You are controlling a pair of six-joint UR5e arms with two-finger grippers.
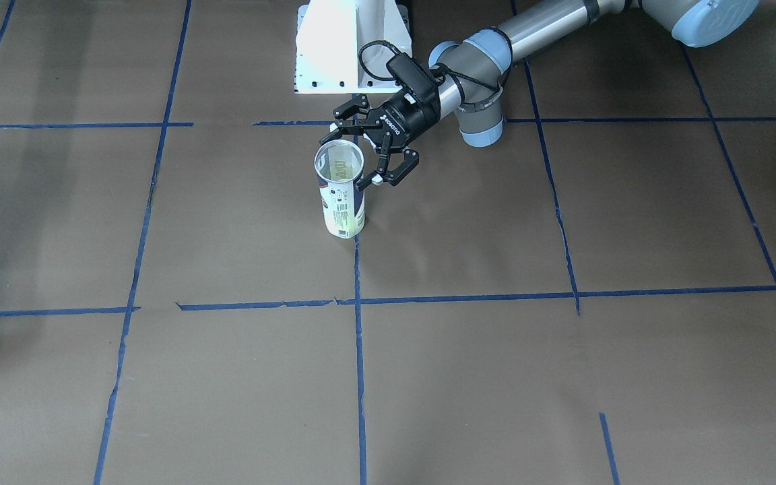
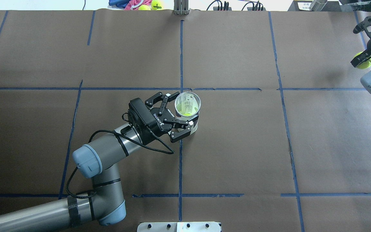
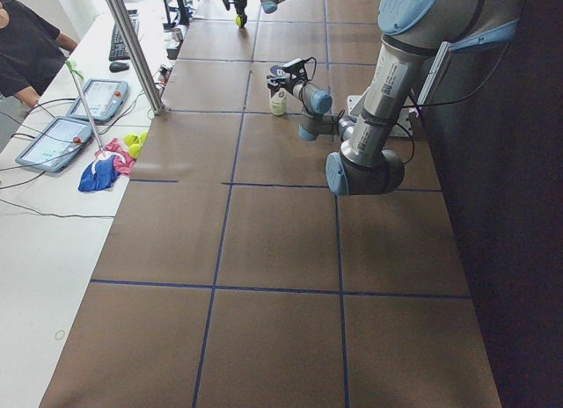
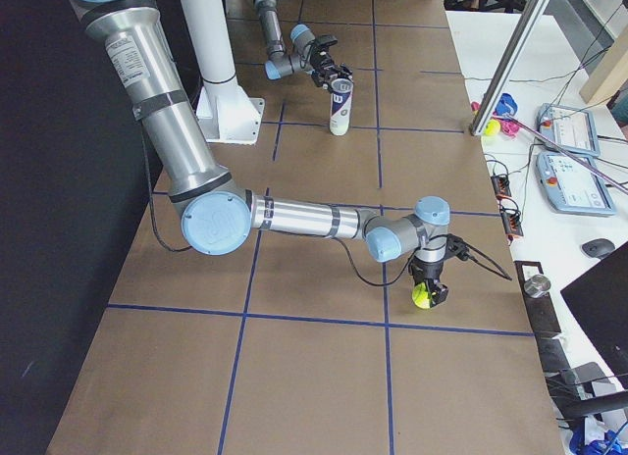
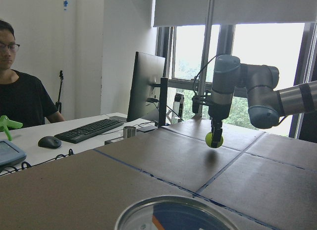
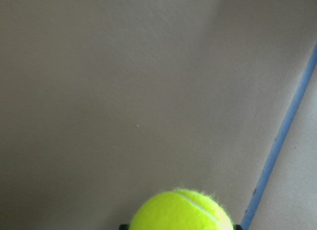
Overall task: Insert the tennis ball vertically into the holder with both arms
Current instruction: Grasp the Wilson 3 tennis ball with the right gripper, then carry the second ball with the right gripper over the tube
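Observation:
The holder [image 1: 342,209], a clear can with a white and navy label, stands upright and open-topped near the table's middle [image 2: 188,102]. A yellow-green shape shows low inside it; I cannot tell what it is. My left gripper [image 2: 181,112] is open, its fingers [image 1: 388,174] straddling the can near its top. The can's rim [image 5: 173,212] fills the bottom of the left wrist view. My right gripper [image 2: 362,59] is closing on the tennis ball [image 2: 363,62] far off at the table's right end, just above the surface [image 4: 424,296]. The ball also shows in the right wrist view [image 6: 181,210].
The white pedestal base [image 1: 351,47] stands at the near edge. Blue tape lines cross the brown table. Spare tennis balls [image 2: 150,4] and a coloured cloth lie beyond the far edge. An operator [image 3: 26,47] sits at a desk with tablets and a keyboard.

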